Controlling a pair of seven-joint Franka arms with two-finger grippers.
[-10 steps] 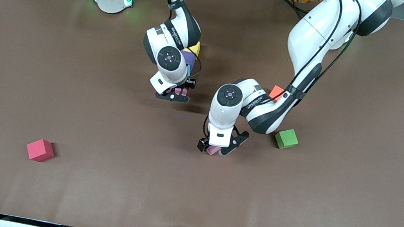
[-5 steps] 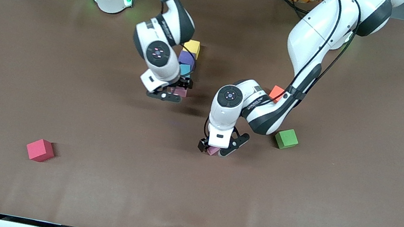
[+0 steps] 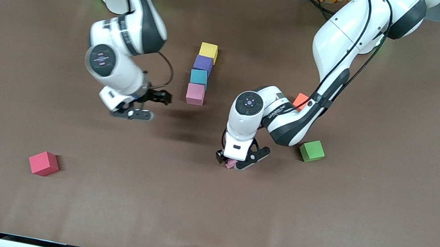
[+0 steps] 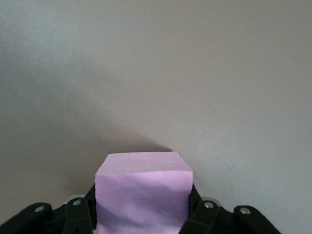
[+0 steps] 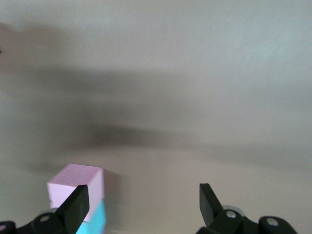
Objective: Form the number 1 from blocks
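While L tool (image 3: 234, 161) grips pink cube (image 4: 143, 194) | matte, foam-like, edges creased

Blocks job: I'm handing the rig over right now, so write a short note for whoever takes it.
Left gripper is low at the table, shut on the second pink block.
Right gripper is open and empty, over the table toward the right arm's end.
Done: a column of yellow, purple, light blue and pink blocks, yellow farthest from the front camera.
Left: the second pink block is not in the figure yet; it probably completes the 1.
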